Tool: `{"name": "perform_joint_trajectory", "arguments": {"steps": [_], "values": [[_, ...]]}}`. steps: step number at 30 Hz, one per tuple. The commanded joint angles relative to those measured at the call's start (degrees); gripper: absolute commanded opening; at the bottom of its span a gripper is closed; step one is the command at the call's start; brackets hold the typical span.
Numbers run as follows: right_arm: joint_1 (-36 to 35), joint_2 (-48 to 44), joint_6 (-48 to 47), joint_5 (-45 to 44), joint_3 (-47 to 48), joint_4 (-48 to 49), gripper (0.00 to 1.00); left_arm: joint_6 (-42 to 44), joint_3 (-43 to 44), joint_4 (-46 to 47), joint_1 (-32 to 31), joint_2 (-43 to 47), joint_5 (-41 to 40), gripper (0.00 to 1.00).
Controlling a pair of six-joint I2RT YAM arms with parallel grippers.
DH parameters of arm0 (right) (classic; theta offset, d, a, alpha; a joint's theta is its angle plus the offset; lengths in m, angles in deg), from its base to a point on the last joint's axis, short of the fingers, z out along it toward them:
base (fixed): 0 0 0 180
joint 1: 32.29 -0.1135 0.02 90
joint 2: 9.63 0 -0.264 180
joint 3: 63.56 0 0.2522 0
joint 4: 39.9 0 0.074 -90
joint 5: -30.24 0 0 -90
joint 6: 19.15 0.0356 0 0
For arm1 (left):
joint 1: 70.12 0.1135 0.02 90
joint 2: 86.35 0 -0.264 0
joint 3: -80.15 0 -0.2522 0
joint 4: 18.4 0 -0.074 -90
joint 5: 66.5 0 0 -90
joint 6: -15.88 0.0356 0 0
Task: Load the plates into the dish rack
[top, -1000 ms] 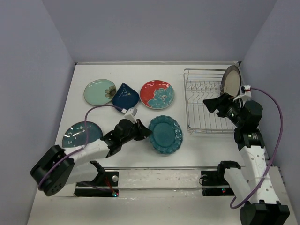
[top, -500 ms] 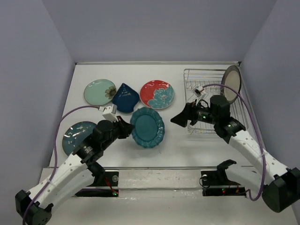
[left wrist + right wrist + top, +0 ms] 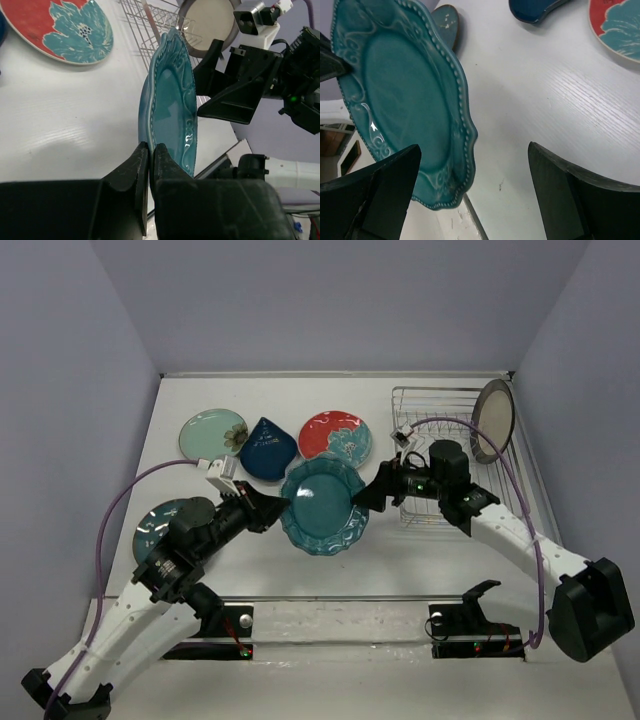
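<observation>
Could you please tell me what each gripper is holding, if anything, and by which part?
The left gripper pinches the teal scalloped-rim plate by its rim; the right gripper is open, holding nothing.

The teal scalloped plate point(image 3: 322, 506) stands directly before the right hand point(image 3: 372, 492), barring passage.

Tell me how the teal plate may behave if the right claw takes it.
Probably stiff and breakable: the teal plate looks like glazed ceramic. Its glossy rim may slip, since the left claw pinches only its edge.
</observation>
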Motion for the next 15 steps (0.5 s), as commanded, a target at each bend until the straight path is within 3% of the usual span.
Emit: {"name": "perform_joint_trajectory", "arguments": {"steps": [1, 4, 8, 10, 11, 12, 15], "values": [[-0.84, -0.06, 2.88, 6.23, -1.98, 10.43, 0.93, -3.14, 2.06, 16.55, 0.18, 1.38, 7.58, 0.05], [-0.84, 0.81, 7.98, 11.85, -4.09, 19.21, 0.89, -4.10, 1.01, 20.15, 0.18, 0.86, 10.57, 0.05], [-1.97, 3.63, 10.71, 15.99, -4.80, 23.36, 0.65, -4.28, 0.83, 24.02, 0.18, 0.15, 13.65, 0.05], [-1.98, 3.81, 12.38, 16.87, -4.89, 25.47, 0.41, -3.23, 1.70, 23.85, 0.18, -0.81, 13.74, 0.06], [-1.98, 3.55, 12.73, 17.05, -4.89, 25.65, 0.16, -2.79, 1.97, 23.33, 0.18, -1.08, 12.96, 0.06], [-1.98, 2.24, 13.08, 15.40, -4.54, 25.04, 0.07, -2.00, 2.84, 21.50, 0.18, -1.51, 12.08, 0.08], [-1.98, -0.75, 12.12, 8.83, -2.53, 19.88, 0.07, 1.51, 4.52, 15.71, 0.18, -2.39, 8.75, 0.41]]}}
